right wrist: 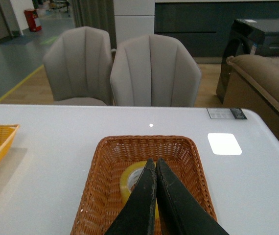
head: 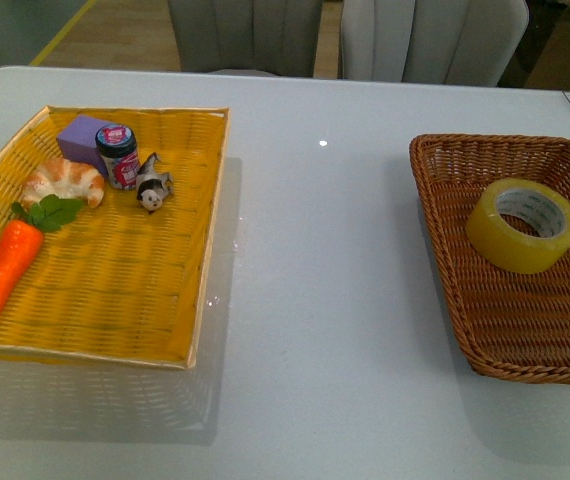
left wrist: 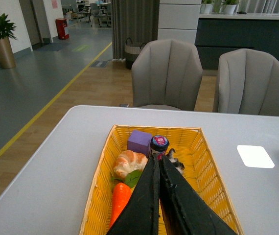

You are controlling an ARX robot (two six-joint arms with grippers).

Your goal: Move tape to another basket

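Tape (head: 523,225): lies tilted in the brown wicker basket (head: 445,160), right side of table.
Yellow tray (head: 205,250): left; holds carrot, croissant, jar, purple block, figurine.
Right gripper (right wrist: 155,169): jaws closed, empty, above tape.
Left gripper (left wrist: 157,164): jaws closed, empty, above tray.
Progress: tape appears delivered; nothing seems left to do.

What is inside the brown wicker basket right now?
Only the tape, leaning on the brown basket floor. The weave under the roll is hidden.
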